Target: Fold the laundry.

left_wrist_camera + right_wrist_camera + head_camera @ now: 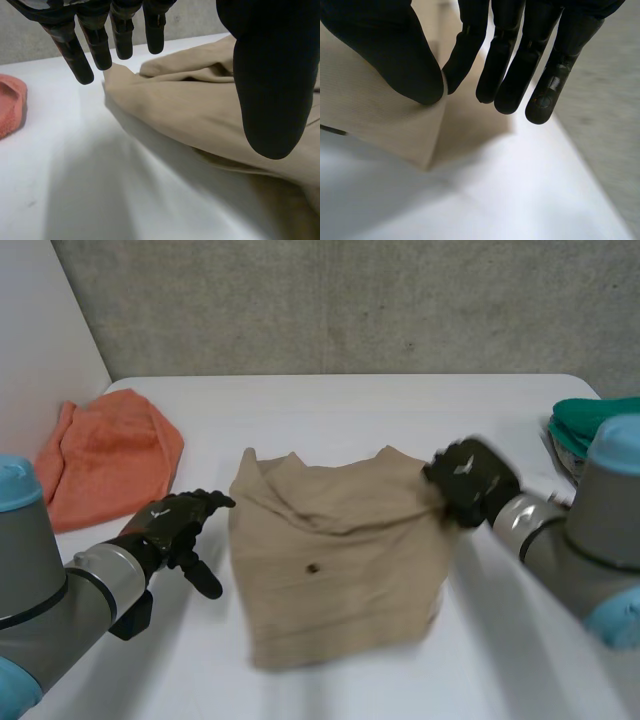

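The tan cloth [340,560] lies on the table [400,400], its 2 o'clock corner thinly pinched by the right hand [470,480], left hand [178,523] spread empty at 9 o'clock; a pull could slip it free.

The tan cloth [335,570] takes up the middle of the table [330,395]. Behind it the top lies bare up to the wall [350,300]. An orange towel [105,455] blocks the far left corner. The bare strip between towel and cloth holds the left hand [172,525], fingers straight, just beside the cloth's edge. The right hand [470,480], pinching the cloth's far right corner, and its arm fill the gap toward a green pile [590,420]. The near side is bare.
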Tool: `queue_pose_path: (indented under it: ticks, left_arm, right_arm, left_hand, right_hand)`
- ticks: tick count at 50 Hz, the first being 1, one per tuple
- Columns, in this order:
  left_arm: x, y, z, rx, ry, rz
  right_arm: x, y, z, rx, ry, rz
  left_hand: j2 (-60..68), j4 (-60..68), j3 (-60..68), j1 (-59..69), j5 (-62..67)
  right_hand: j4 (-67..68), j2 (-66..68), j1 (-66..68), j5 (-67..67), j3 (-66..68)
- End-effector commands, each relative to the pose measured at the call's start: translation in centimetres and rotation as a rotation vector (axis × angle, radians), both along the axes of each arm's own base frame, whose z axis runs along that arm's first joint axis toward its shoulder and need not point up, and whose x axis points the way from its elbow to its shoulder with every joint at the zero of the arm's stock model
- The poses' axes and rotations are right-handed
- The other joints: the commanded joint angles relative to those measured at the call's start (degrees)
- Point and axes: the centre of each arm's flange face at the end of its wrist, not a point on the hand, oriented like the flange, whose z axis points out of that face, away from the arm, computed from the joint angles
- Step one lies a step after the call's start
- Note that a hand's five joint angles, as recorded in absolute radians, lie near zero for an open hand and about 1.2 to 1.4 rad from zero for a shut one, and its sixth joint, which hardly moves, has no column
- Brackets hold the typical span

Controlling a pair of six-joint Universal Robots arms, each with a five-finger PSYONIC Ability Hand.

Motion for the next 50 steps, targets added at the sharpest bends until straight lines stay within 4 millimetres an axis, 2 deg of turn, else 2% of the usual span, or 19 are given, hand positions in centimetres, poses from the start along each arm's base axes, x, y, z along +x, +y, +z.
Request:
queue_pose_path:
  ticks: [1, 10, 12, 13, 16, 17, 19, 21, 22, 26, 28, 29, 32, 38, 42, 44, 47, 50]
  left_arm:
    - [-0.1, -0.3, 0.6, -0.022, 0.006, 0.003]
    - [0.0, -0.3, 0.9, -0.030, 0.010, 0.003]
    - [-0.1, -0.3, 0.9, -0.032, 0.010, 0.001]
    - [-0.1, -0.3, 0.9, -0.033, 0.011, 0.001]
    - [-0.2, -0.4, 1.0, -0.042, 0.010, -0.005]
    - [-0.2, -0.5, 1.1, -0.052, 0.011, -0.006]
    - [-0.5, -1.0, 1.6, -0.094, 0.022, -0.013]
    - [-0.9, -1.4, 2.0, -0.131, 0.033, -0.021]
    - [-1.0, -1.7, 2.2, -0.150, 0.037, -0.024]
    - [-1.8, -3.5, 3.3, -0.283, 0.032, -0.047]
    - [-2.4, -4.8, 2.9, -0.345, -0.016, -0.084]
    - [-2.6, -5.3, 2.6, -0.359, -0.039, -0.100]
    - [-3.6, -6.9, 1.3, -0.411, -0.138, -0.188]
    - [-4.5, -9.8, -2.0, -0.463, -0.310, -0.295]
    - [-4.9, -11.3, -3.8, -0.479, -0.373, -0.319]
    - [-5.1, -11.7, -4.4, -0.484, -0.389, -0.326]
    - [-5.1, -12.2, -5.2, -0.489, -0.411, -0.334]
    - [-5.3, -12.5, -5.4, -0.504, -0.422, -0.340]
  right_arm:
    - [-0.8, -7.0, 3.2, -0.219, -0.022, -0.094]
    - [1.9, -10.3, 5.0, -0.397, -0.107, 0.021]
    - [2.7, -10.5, 5.3, -0.433, -0.143, 0.059]
    - [3.9, -10.2, 5.5, -0.457, -0.183, 0.096]
    - [5.6, -9.3, 5.1, -0.454, -0.217, 0.135]
    - [6.2, -8.6, 4.8, -0.429, -0.226, 0.138]
    - [6.6, -7.7, 4.4, -0.395, -0.225, 0.125]
    - [6.6, -5.9, 4.1, -0.322, -0.207, 0.074]
    - [6.4, -5.3, 4.2, -0.296, -0.202, 0.048]
    - [4.8, -2.1, 5.1, -0.141, -0.194, -0.076]
    - [4.4, -0.5, 5.0, -0.048, -0.204, -0.103]
    - [4.0, 1.0, 4.6, 0.059, -0.225, -0.125]
    - [2.9, 3.6, 3.4, 0.293, -0.288, -0.190]
    - [1.6, 7.4, 2.4, 0.535, -0.416, -0.273]
    - [2.1, 10.0, 1.4, 0.631, -0.456, -0.261]
    - [3.0, 11.5, 0.8, 0.659, -0.465, -0.228]
    - [3.8, 12.8, 0.2, 0.669, -0.460, -0.191]
    - [4.6, 13.4, -0.8, 0.665, -0.454, -0.181]
  left_hand:
    - [3.1, 3.1, 3.3, 3.8, 3.2]
    - [3.0, 2.9, 3.1, 3.7, 3.0]
    - [3.0, 2.9, 3.1, 3.7, 3.0]
    - [3.0, 2.9, 3.1, 3.7, 3.0]
    - [3.0, 2.9, 3.1, 3.7, 3.0]
    - [2.8, 2.8, 3.0, 3.5, 2.8]
    - [2.6, 2.6, 2.8, 3.3, 2.6]
    - [2.6, 2.6, 2.8, 3.3, 2.6]
    - [2.5, 2.4, 2.6, 3.2, 2.5]
    - [2.6, 2.6, 2.8, 3.3, 2.6]
    - [2.6, 2.6, 2.8, 3.3, 2.6]
    - [2.5, 2.4, 2.6, 3.2, 2.5]
    - [2.3, 2.3, 2.5, 3.0, 2.3]
    - [2.1, 2.1, 2.3, 2.8, 2.1]
    - [2.8, 2.7, 2.9, 3.5, 2.8]
    - [3.8, 3.8, 4.0, 4.5, 3.8]
    - [5.8, 5.8, 6.0, 6.5, 5.8]
    - [13.0, 13.0, 13.2, 13.7, 13.0]
  right_hand:
    - [12.0, 12.6, 23.4, 14.5, 12.4]
    - [12.0, 12.6, 23.4, 14.5, 12.4]
    - [12.0, 12.6, 23.4, 14.5, 12.4]
    - [12.0, 12.6, 23.4, 14.5, 12.4]
    - [12.0, 12.6, 23.4, 14.5, 12.4]
    - [7.3, 7.9, 18.6, 9.8, 7.7]
    - [-24.4, -23.8, -13.1, -21.9, -24.0]
    - [-48.0, -47.4, -36.7, -45.5, -47.6]
    - [-50.3, -49.7, -39.0, -47.8, -49.9]
    - [-53.0, -52.4, -41.7, -50.5, -52.6]
    - [-52.5, -51.9, -41.2, -50.0, -52.1]
    - [-52.3, -51.7, -41.0, -49.8, -51.9]
    - [-52.3, -51.7, -41.0, -49.8, -51.9]
    - [-52.3, -51.7, -41.0, -49.8, -51.9]
    - [-52.5, -51.9, -41.2, -50.0, -52.1]
    - [-52.5, -51.9, -41.2, -50.0, -52.1]
    - [-52.3, -51.7, -41.0, -49.8, -51.9]
    - [-51.5, -50.9, -40.2, -49.0, -51.1]
